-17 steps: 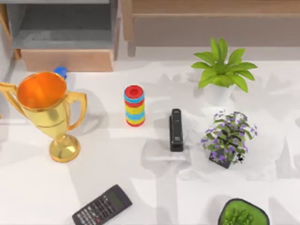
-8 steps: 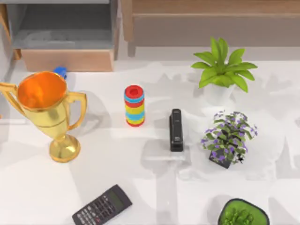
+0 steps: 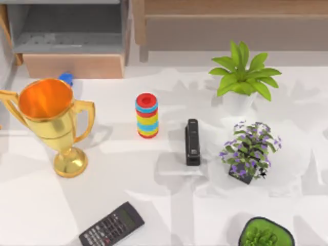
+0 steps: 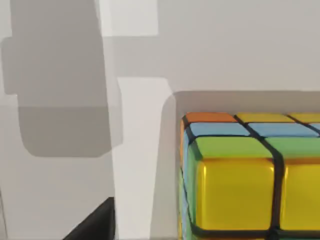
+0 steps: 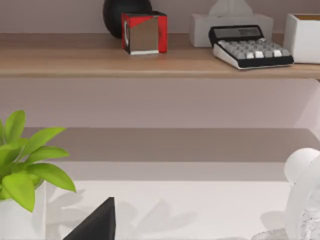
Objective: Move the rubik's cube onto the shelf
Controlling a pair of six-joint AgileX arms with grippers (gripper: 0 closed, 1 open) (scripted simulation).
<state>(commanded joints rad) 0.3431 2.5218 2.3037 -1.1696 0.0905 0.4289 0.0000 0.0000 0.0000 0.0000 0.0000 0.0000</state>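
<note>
rubik's cube (image 4: 250, 180) cut off by left wrist view's edges, shelf (image 3: 230, 7) cropped in top view

You have the rubik's cube (image 4: 250, 175) close under the left wrist camera, resting flat on the white table (image 4: 225, 50): yellow tiles face the lens; green, blue and orange tiles on top. The shelf (image 5: 100, 62), a long light-brown board, spans the table's far edge.

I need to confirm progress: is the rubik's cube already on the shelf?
No. The rubik's cube sits on the white table, close below the left wrist camera; the shelf holds other items.
</note>
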